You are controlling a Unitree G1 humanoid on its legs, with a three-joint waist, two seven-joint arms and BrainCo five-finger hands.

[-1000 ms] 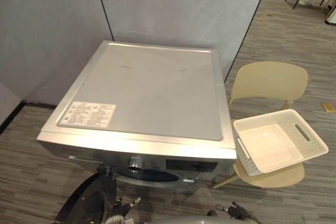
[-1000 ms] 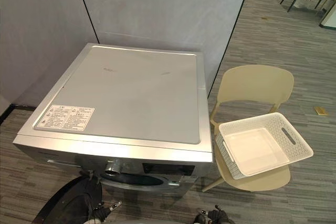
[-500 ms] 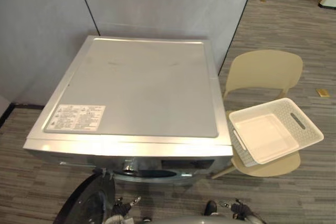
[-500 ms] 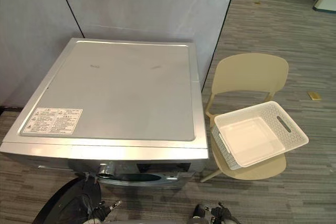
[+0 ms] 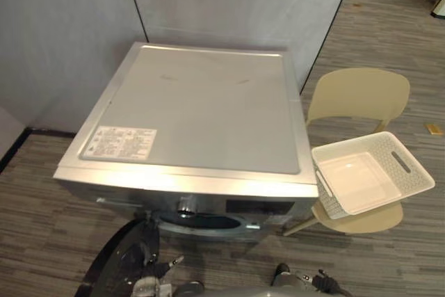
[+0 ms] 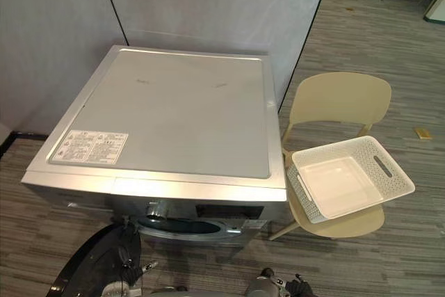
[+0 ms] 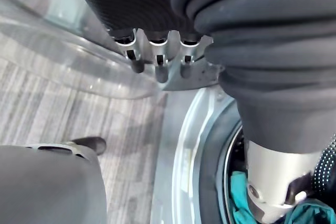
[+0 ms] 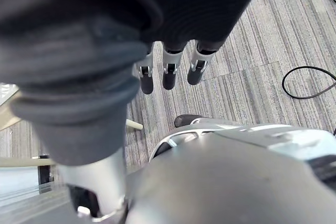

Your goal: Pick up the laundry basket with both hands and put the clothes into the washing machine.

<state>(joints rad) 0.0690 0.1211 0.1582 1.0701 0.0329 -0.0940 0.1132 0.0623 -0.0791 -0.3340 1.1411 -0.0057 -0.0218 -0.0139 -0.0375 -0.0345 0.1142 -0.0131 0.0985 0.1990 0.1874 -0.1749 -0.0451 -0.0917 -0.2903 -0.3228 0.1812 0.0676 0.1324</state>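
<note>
status: laundry basket (image 5: 379, 145) sits empty on the chair (image 5: 358, 95) beside the washing machine (image 5: 201, 109), teal clothes (image 7: 239, 203) already in the drum | hands: left hand (image 7: 157, 61) by the open door (image 5: 122, 262), right hand (image 8: 169, 69) low out front, both loose-fingered, holding nothing | risk imo: cloth near the drum mouth could get pinched if the door shuts; basket overhangs the seat, 1 bump could tip it

Your washing machine (image 5: 201, 106) has a smooth, satin silver-grey metal top. A matt, paper-like label (image 5: 118, 142) sits at its front left corner, and below its front is a glossy dark glass door (image 5: 119, 263). Soft teal cloth (image 7: 237, 203) lies in its drum. To its right, the laundry basket (image 5: 327, 201) is white plastic with lattice walls and a smooth bottom. It sits on a matt beige plastic chair (image 5: 358, 95). The floor (image 5: 35, 206) around the machine looks rough and striped.
</note>
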